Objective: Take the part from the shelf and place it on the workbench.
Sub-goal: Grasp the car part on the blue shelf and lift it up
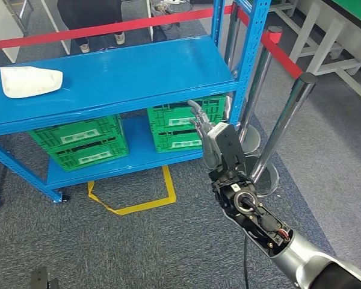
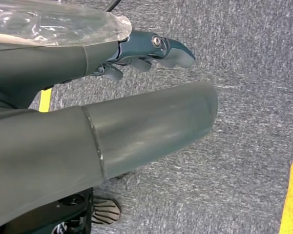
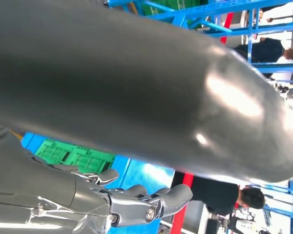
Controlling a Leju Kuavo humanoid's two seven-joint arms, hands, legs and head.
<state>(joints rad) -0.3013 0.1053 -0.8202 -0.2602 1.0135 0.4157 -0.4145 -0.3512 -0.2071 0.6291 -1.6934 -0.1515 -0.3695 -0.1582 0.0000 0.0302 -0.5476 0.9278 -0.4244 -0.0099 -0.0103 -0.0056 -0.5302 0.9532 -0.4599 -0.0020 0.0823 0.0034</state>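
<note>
A white flat part [image 1: 30,81] lies on the top board of the blue shelf [image 1: 124,78], at its left end. My right hand [image 1: 206,129] is raised in front of the shelf's right end, far from the part, its fingers apart and holding nothing. In the right wrist view the thick thumb [image 3: 156,92] and the silver fingers [image 3: 145,204] stand spread with nothing between them. My left hand [image 2: 137,97] hangs over grey carpet, its thumb and dark fingers [image 2: 159,48] extended and empty.
Four green crates [image 1: 81,141] [image 1: 183,123] sit on the shelf's lower board. Red barrier tape [image 1: 101,27] runs behind the shelf, with chrome posts [image 1: 287,117] to its right. A person [image 1: 97,18] stands beyond the tape. Yellow floor tape [image 1: 138,201] marks the carpet.
</note>
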